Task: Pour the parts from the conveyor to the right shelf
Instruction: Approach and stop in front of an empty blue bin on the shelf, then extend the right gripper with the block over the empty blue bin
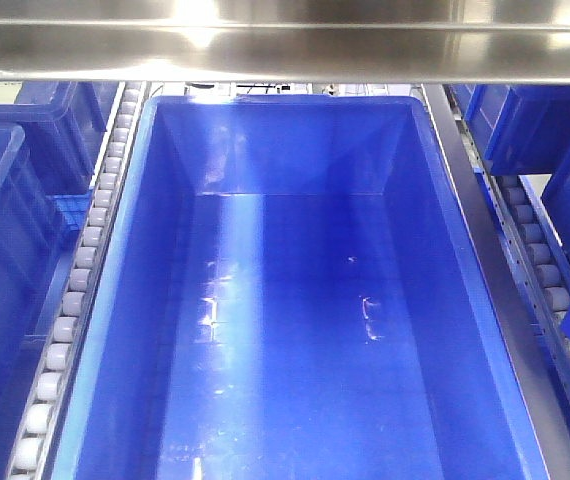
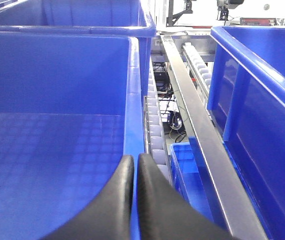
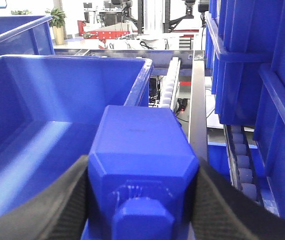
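1. Filling the lower centre of the right wrist view, the blue block (image 3: 141, 170) sits clamped between the right gripper's (image 3: 140, 200) black fingers (image 3: 67, 205), stud toward the camera.
2. Just beyond it, a blue bin (image 3: 57, 100) lies open; its right rim runs beside a row of white rollers (image 3: 168, 87) and a steel rail (image 3: 197, 110).
3. The left gripper (image 2: 135, 172) is pressed closed on nothing, at the right wall of another bin (image 2: 57, 145).
4. In the front view, the central bin (image 1: 295, 300) fills the frame under a steel beam (image 1: 285, 40).

Solid blue block (image 3: 140, 165), glossy blue bin (image 1: 295, 300), white rollers (image 1: 75, 300), black end effector (image 3: 140, 200)
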